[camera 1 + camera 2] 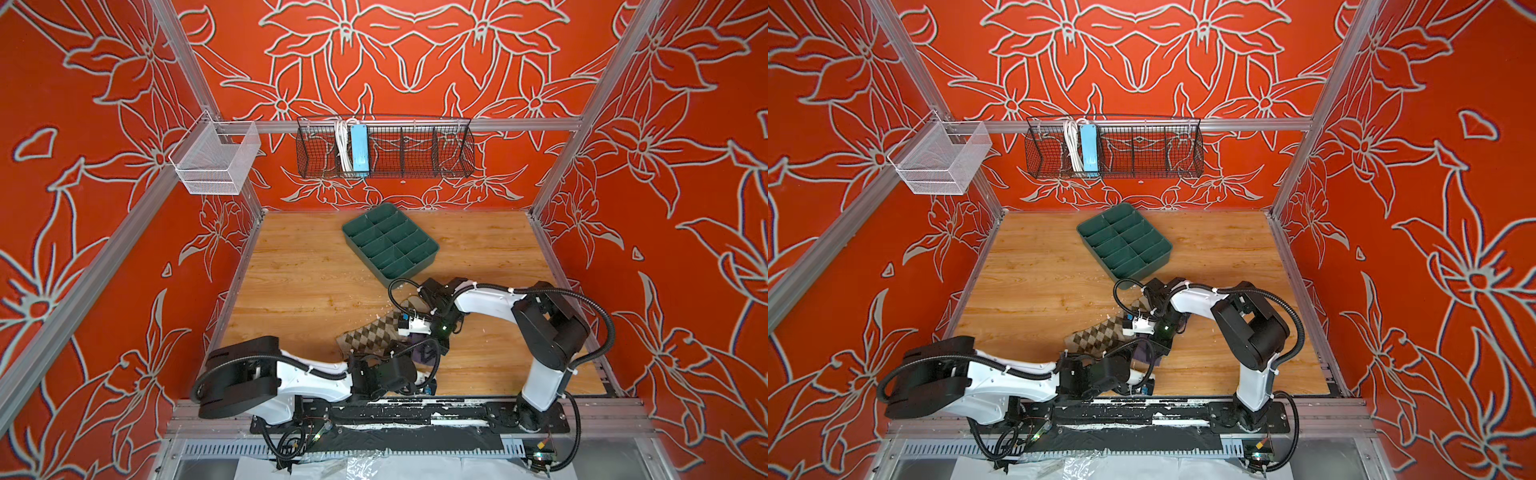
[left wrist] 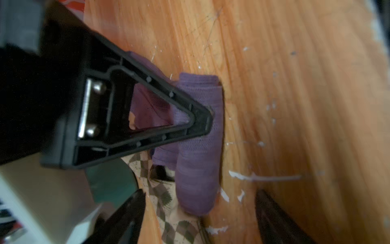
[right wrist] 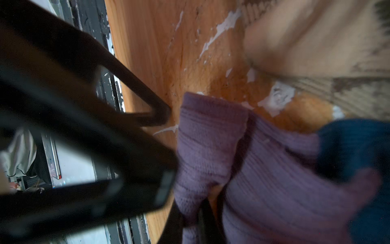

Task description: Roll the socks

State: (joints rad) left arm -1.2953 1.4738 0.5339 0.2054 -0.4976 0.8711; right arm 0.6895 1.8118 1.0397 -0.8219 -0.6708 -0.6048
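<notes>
Between parted fingers of the left gripper (image 2: 200, 193) lies the rolled purple sock (image 2: 198, 147); the closed right gripper (image 2: 206, 122) presses it.

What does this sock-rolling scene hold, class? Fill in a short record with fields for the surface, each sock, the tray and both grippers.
Surface: wooden table, white flecks
Beige sock: argyle, lying flat, unrolled
Purple sock: one end rolled, touching the beige sock
Tray: green, divided, compartments empty, behind the socks
Left gripper: open, straddling the purple roll
Right gripper: shut on the purple sock
</notes>
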